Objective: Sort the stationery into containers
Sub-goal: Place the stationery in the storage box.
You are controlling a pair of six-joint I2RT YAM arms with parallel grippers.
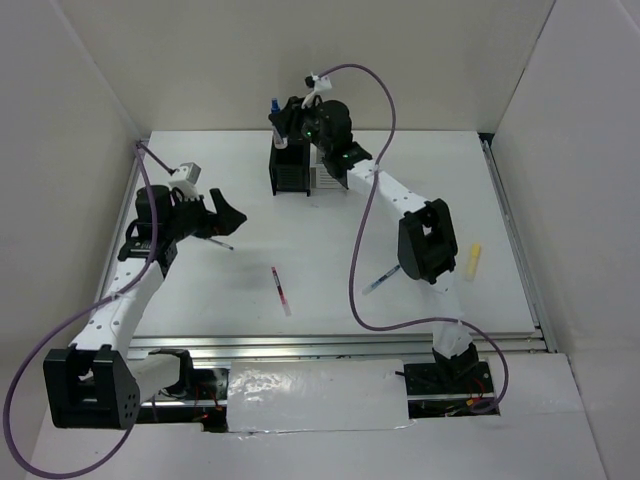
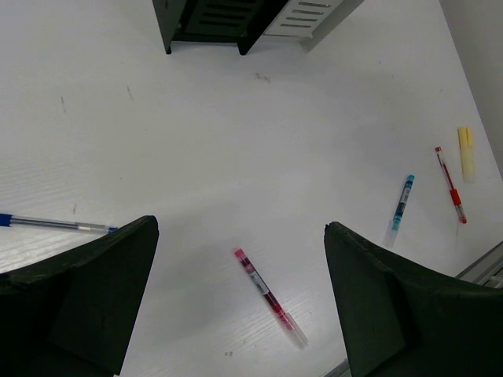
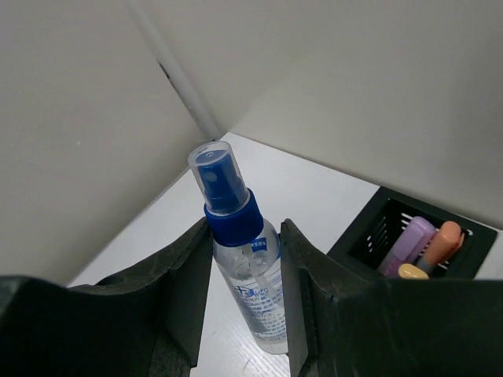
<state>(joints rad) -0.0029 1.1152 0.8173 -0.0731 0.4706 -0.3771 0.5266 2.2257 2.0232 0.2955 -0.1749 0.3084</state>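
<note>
Blue-capped bottle (image 3: 236, 236) is clasped cap-up by the right gripper (image 3: 242, 306) at the table's (image 1: 330, 250) far edge, presumably for the black container (image 3: 369, 225) (left gripper (image 2: 240, 226) spread, empty).

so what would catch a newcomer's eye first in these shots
The right pincer at the far end of the table, clamped on a clear blue-capped spray bottle beside the black pen box, which holds markers. Then the left pincer, wide open on the left, and loose items nearer: a red pen mid-table, a yellow marker at the right.
</note>
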